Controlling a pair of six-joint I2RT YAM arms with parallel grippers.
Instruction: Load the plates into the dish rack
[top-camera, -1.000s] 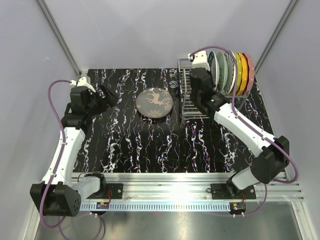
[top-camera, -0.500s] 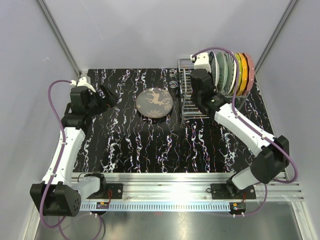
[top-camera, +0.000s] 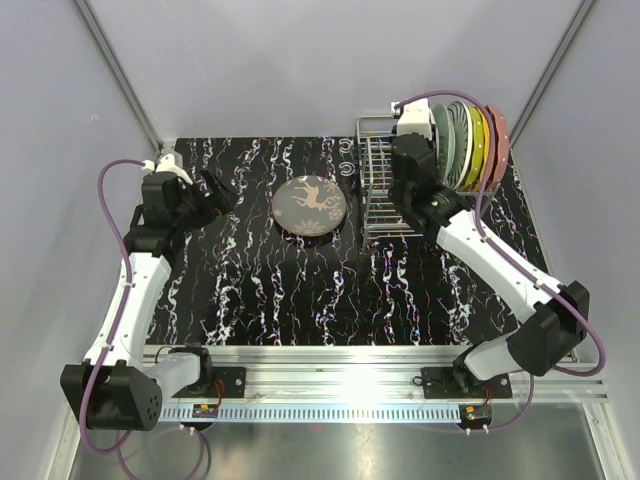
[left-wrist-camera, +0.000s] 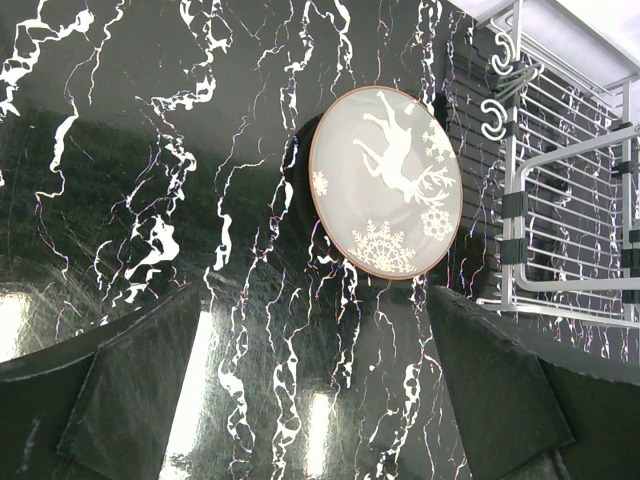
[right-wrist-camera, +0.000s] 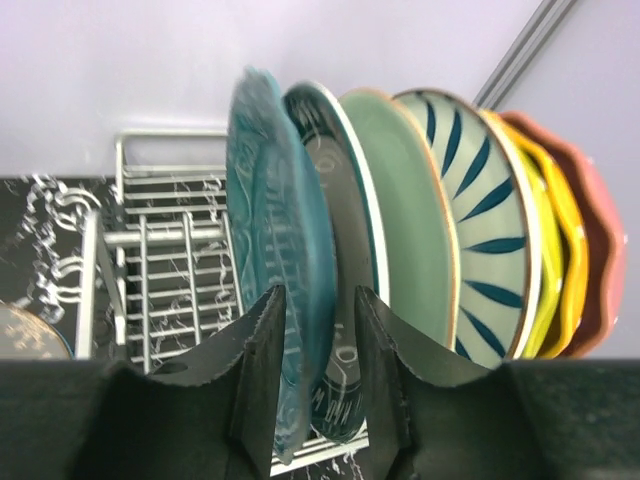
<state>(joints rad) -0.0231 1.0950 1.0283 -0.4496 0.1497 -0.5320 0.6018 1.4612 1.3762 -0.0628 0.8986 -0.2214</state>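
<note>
Over the marbled table the left gripper gapes wide; the right gripper straddles the teal plate, hold unclear.

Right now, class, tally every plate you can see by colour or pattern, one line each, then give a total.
teal plate: 1
dark white-rimmed plate: 1
pale green plate: 1
blue-striped white plate: 1
yellow-green plate: 1
orange plate: 1
pink plate: 1
grey reindeer plate: 1
Total: 8

The white-shelled left arm and right arm carry black joint housings, looping purple cables and black textured fingers.
</note>
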